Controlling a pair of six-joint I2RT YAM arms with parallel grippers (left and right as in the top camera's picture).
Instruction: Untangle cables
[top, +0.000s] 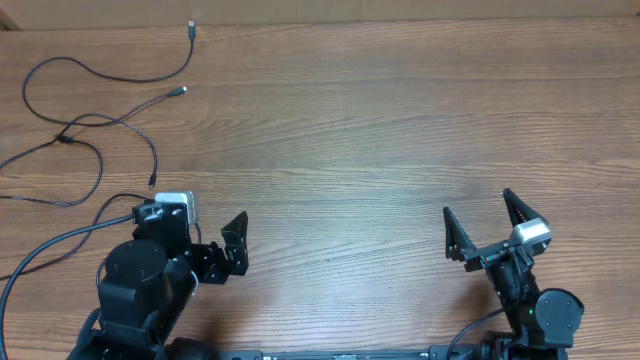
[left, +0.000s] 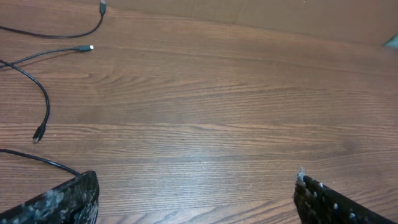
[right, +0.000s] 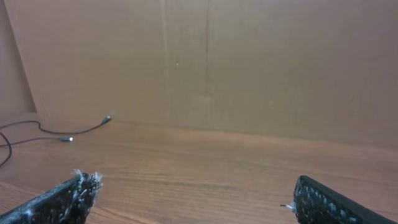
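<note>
Several thin black cables lie loose on the far left of the wooden table, crossing at a small knot. Their plug ends spread toward the back. In the left wrist view the cables curve along the upper left, with a silvery plug. From the right wrist the cables are small and far to the left. My left gripper is open just in front of the strands, holding nothing. My right gripper is open over bare wood at the near right.
A thicker black arm wire runs beside the left arm. A brown cardboard wall stands along the table's far edge. Both arm bases sit at the near edge.
</note>
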